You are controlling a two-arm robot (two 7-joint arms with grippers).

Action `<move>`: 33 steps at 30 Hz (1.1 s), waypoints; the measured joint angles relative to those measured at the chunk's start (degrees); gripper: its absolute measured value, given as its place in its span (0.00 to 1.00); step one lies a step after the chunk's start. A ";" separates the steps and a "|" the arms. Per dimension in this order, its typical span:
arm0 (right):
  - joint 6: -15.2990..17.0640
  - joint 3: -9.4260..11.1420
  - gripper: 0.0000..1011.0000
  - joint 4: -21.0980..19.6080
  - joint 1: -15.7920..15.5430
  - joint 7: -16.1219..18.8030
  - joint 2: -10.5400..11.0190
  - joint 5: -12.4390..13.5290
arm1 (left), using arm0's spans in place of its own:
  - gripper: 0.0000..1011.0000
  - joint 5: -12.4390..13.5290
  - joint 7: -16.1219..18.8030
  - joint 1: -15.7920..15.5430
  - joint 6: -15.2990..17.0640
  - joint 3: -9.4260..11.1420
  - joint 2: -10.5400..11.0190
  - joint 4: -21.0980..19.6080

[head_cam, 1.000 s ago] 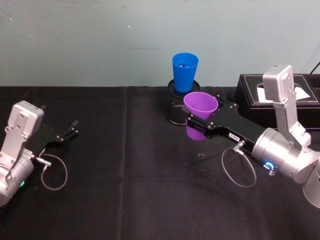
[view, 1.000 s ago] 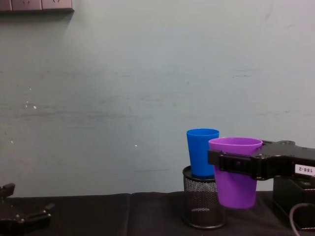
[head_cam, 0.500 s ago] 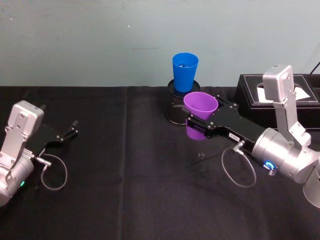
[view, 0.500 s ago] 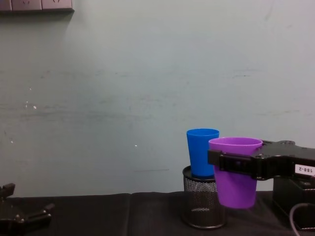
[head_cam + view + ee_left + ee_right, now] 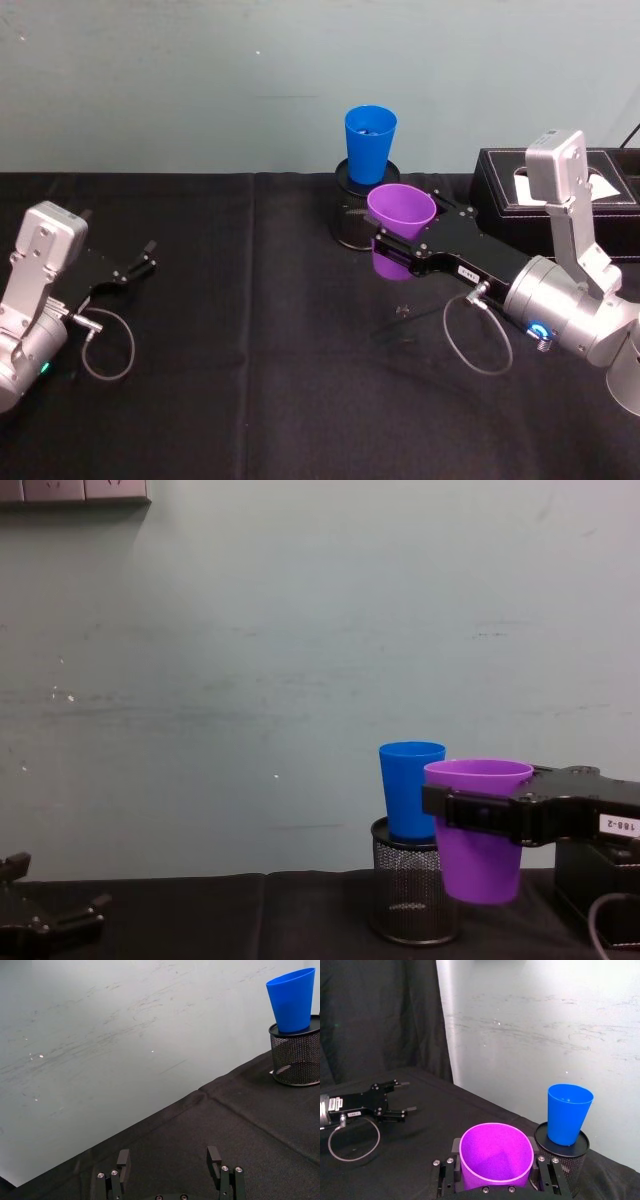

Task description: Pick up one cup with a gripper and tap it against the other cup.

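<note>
within right gripper [image 5: 495, 1169], empty purple cup [image 5: 494, 1150]

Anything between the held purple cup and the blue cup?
Nothing visible. The right gripper holds the purple cup raised, short of the blue cup, which stands on the mesh pen holder. The left gripper sits open at far left.

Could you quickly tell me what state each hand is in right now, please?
Left hand: open, holding nothing.
Right hand: closed on the purple cup, raised near the blue cup.
</note>
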 joint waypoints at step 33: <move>-4.43 -2.42 0.74 18.44 11.62 -0.91 -8.28 -2.95 | 0.99 0.00 0.00 0.00 0.00 0.00 0.00 0.00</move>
